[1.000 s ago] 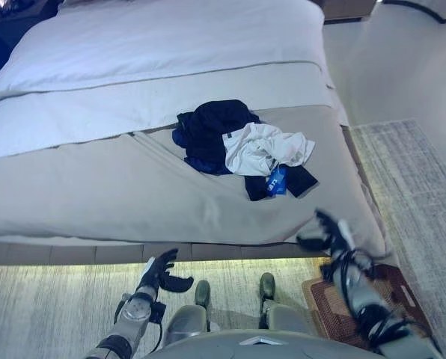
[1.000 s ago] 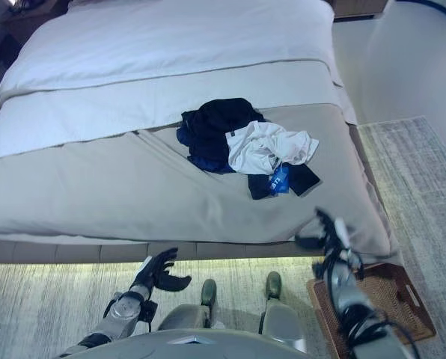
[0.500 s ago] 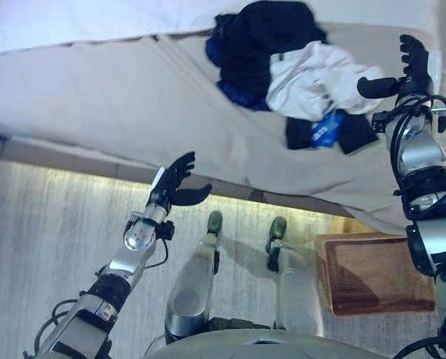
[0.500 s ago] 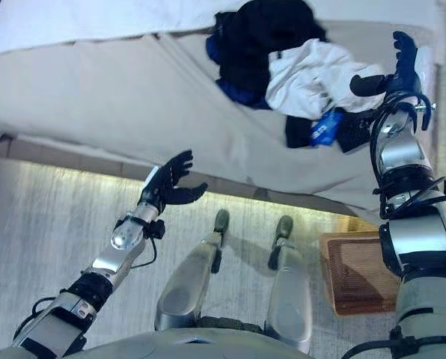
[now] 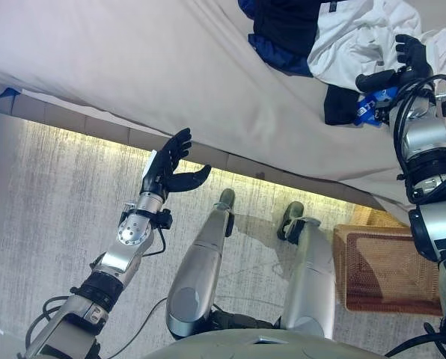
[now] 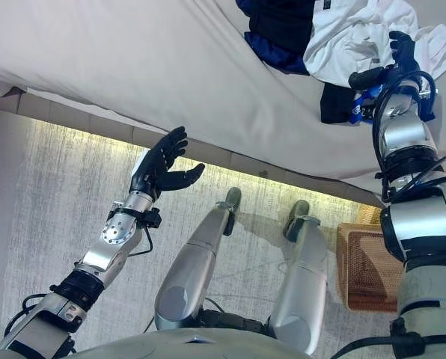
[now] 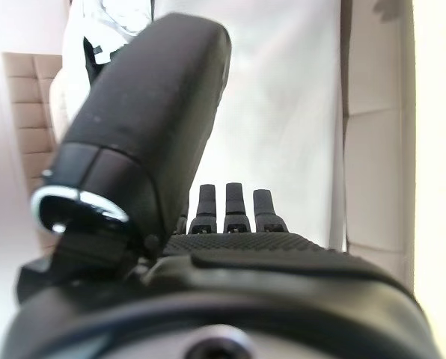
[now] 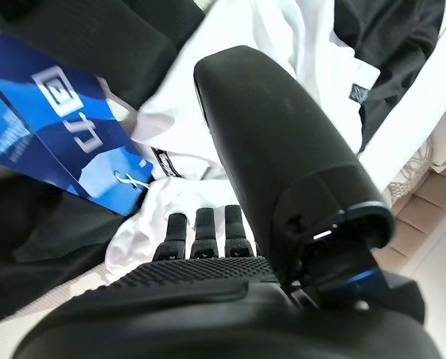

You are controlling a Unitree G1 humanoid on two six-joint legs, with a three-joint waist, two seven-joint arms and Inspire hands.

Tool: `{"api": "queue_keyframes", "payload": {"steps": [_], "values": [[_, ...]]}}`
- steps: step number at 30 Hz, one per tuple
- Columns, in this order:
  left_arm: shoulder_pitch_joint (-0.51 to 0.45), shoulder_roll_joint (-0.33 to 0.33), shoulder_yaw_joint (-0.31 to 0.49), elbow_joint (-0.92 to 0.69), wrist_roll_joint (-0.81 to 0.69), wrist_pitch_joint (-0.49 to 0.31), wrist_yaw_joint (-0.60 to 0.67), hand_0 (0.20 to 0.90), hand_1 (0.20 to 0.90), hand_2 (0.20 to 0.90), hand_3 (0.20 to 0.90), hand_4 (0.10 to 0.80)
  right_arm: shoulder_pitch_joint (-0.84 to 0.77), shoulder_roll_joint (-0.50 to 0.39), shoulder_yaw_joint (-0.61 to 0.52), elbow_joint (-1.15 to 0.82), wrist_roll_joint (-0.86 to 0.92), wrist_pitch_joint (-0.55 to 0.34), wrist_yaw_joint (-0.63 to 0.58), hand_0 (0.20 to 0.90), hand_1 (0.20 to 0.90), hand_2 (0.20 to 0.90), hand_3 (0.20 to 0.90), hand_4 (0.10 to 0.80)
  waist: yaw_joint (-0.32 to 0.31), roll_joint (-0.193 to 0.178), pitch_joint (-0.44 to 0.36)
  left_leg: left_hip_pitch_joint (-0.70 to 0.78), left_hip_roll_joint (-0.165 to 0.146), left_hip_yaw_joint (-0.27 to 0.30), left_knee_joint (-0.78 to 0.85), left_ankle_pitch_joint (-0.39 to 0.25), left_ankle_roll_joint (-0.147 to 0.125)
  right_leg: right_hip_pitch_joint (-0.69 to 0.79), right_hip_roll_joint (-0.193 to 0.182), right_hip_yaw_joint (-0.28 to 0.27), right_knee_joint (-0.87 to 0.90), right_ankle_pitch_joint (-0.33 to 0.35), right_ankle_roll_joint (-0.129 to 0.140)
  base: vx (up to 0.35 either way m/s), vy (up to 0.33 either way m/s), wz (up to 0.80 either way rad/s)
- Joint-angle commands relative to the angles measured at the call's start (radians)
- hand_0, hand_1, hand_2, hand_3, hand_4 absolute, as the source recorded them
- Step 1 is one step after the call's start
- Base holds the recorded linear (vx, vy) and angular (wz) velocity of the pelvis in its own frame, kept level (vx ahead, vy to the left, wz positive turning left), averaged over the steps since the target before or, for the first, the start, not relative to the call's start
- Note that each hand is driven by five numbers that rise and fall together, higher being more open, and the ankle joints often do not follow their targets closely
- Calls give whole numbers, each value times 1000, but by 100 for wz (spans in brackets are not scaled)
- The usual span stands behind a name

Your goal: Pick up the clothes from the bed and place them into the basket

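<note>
Clothes [image 5: 335,37] lay heaped on the bed [image 5: 133,67] near its foot edge: a dark garment [image 5: 283,22], a white one [image 5: 358,34] spread over it, another dark piece [image 5: 341,105] toward the edge, with a blue tag [image 8: 58,134] attached. Right robot hand [image 5: 402,63] hovered just over the pile at the white garment's edge, fingers straight and spread, thumb out to the side, nothing clamped; in the right wrist view, white cloth and the blue tag seen right past the fingertips [image 8: 208,224], contact impossible to tell. Left robot hand [image 5: 167,168] held up over the floor [image 5: 43,217] beside the bed's lower edge, well apart from the pile, fingers extended and apart, thumb out, empty. Brown woven basket [image 5: 384,269] stood on the floor by the bed's corner, below the right arm, with no clothes seen inside.
</note>
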Motion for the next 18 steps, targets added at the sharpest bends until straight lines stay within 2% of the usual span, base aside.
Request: {"api": "queue_keyframes", "payload": {"steps": [1, 4, 5, 6, 8, 18], "values": [[26, 59, 71, -148, 132, -89, 94, 900, 900, 900, 900, 800, -144, -124, 60, -8, 2, -5, -11, 900, 900, 900, 900, 800, 31, 28, -30, -10, 10, 96, 43, -81, 54, 37, 26, -61, 139, -119, -54, 6, -78, 4], [14, 79, 85, -173, 188, -76, 113, 900, 900, 900, 900, 800, -155, -128, 78, 13, 4, -2, -4, 900, 900, 900, 900, 800, 37, 30, -30, -33, 4, 86, 81, -89, 57, 15, 26, -56, 175, -133, -59, 17, -65, 7], [8, 85, 91, -181, 187, -69, 110, 900, 900, 900, 900, 800, -163, -129, 86, 23, -5, -4, -1, 780, 780, 780, 760, 660, 38, 31, -30, -42, 3, 82, 97, -92, 59, 6, 26, -55, 190, -139, -60, 19, -44, 7], [2, 89, 94, -188, 189, -63, 111, 900, 900, 900, 900, 800, -171, -130, 93, 29, -8, -5, -1, 585, 585, 585, 532, 432, 39, 31, -30, -47, 2, 81, 106, -96, 61, 1, 26, -55, 199, -143, -62, 22, -43, 7], [-11, 100, 104, -192, 186, -61, 113, 900, 900, 900, 900, 800, -184, -132, 102, 41, -12, -7, -10, 300, 300, 300, 200, 100, 40, 31, -30, -55, 0, 77, 127, -102, 64, -4, 27, -55, 214, -150, -64, 23, -36, 4], [-28, 139, 126, -171, 307, -15, 182, 900, 900, 900, 900, 800, -162, -135, 84, 43, 19, -17, -21, 300, 300, 300, 200, 100, 40, 13, -30, 8, -1, 70, 140, -121, 55, 79, 30, -67, 195, -153, -65, 9, 1, 0]]}}
